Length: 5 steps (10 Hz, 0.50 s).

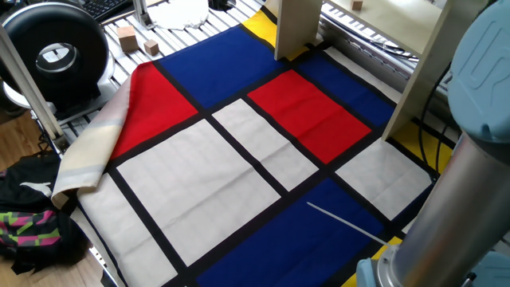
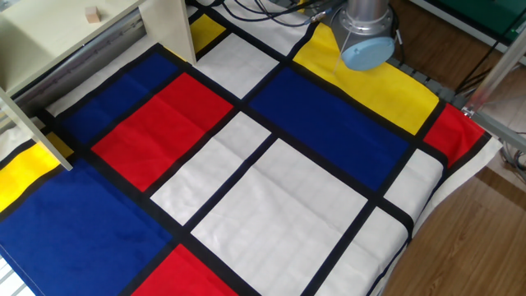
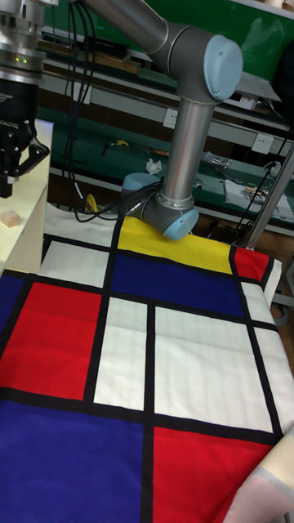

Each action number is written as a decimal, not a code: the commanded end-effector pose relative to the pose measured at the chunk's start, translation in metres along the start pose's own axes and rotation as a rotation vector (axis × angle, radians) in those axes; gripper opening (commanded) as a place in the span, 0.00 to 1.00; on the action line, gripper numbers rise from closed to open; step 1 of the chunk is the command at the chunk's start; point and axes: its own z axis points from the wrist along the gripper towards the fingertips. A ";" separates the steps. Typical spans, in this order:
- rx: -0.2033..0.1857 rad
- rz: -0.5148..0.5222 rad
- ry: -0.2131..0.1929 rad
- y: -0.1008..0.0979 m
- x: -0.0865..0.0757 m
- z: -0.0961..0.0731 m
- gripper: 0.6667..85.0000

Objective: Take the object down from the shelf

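One tool [image 3: 11, 167] shows, only in the tall fixed view, at the top left: a black body with its fingers [image 3: 36, 155] closed together and nothing between them. It hangs over the shelf [image 3: 20, 221], a pale cream board unit. One small tan block [image 3: 10, 217] sits on that shelf board just below the tool, apart from the fingertips. The same block appears in the other two views, alone on the upper board.

One arm [image 3: 184, 155] is there, a grey tube with pale blue joint caps, its base standing at the edge of the cloth, to the right of the tool. Two more wooden cubes [image 1: 127, 36] lie on the grey slatted worktop [image 1: 179, 36], well away from the tool, beside a black round device [image 1: 54, 49].

One cloth [image 2: 271, 189] covers most of the worktop: rectangles of red, blue, white and yellow, divided by black bands. One corner of it is folded over, showing a beige underside [image 1: 92, 151]. A thin white stick [image 1: 347, 223] juts into the air from near the arm's base.

The floor [image 2: 460, 247] is wood-toned. A dark bag [image 1: 32, 215] with bright patterned fabric lies on it. Behind the arm run green benches [image 3: 237, 49] with cables and tools.
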 end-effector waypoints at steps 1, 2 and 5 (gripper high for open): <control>-0.038 0.004 -0.042 0.010 -0.011 -0.002 0.06; -0.043 -0.021 -0.032 0.011 -0.008 -0.002 0.09; -0.021 -0.089 0.016 0.010 -0.011 0.006 0.19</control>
